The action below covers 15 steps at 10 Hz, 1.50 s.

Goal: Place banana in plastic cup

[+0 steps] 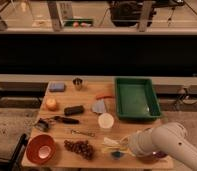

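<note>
End effector (pixel 127 145) sits low over the front edge of the worktop (pixel 124 125), at the tip of the white arm (pixel 164 142) reaching in from the right. It's right at the banana (pixel 112 144). Open or closed, can't tell; the wrist blocks it. Banana lies pale and lengthwise at the front, approx. touching or just behind the plastic cup (pixel 116 154), and it's not in it. Whether it's lifted or resting on the wood, can't say. Prob. the arm is low here because pick and drop spots are side by side, so only a short hop is needed. Containers: blue cup's inside is too small to read, the white cup (pixel 106 120) looks empty, the red bowl (pixel 30 145) looks empty, and the green tray (pixel 116 97) has nothing clear in it. A purple bowl (pixel 153 158) is mostly hidden under the arm.
</note>
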{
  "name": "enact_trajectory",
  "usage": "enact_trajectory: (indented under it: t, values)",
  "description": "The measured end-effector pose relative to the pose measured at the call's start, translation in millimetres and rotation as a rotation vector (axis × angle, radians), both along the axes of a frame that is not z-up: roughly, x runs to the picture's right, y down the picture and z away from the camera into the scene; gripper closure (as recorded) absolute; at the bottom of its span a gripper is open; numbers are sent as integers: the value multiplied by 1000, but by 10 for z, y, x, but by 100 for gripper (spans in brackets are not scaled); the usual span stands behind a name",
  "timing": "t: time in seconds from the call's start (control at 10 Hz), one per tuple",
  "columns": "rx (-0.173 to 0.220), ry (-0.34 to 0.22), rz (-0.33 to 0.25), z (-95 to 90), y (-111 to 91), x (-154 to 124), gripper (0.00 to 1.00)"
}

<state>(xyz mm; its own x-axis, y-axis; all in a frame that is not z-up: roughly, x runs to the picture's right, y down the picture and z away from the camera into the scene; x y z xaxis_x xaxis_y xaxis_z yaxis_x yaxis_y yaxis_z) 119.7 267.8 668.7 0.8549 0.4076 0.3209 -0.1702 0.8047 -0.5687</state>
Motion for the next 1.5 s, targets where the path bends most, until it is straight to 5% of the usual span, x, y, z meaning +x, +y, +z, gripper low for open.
enact_trajectory:
  t: [0.2,1.0,1.5]
  values:
    - [1,1,-3,2,6,-11,96]
    - [21,9,-13,-35,-17,-45,21]
    - [4,30,-2,48,11,-42,20]
